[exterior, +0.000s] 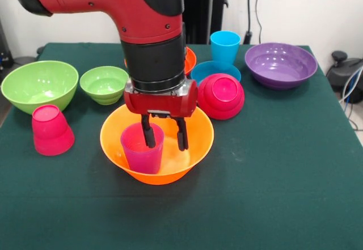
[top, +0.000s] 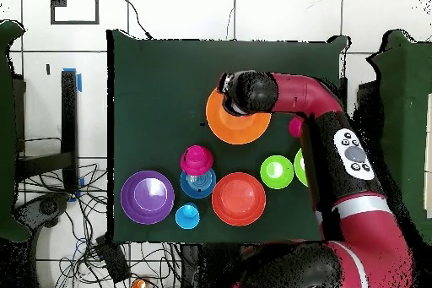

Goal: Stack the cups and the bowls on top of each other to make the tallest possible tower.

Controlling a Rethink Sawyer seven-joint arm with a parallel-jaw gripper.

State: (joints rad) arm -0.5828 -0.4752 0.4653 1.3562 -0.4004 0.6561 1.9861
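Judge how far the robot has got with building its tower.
Barely begun. The large orange bowl sits as base. In hand: the gripper straddles the rim of a magenta cup standing inside it. Left: the blue cup, purple bowl, green bowls and others remain scattered.
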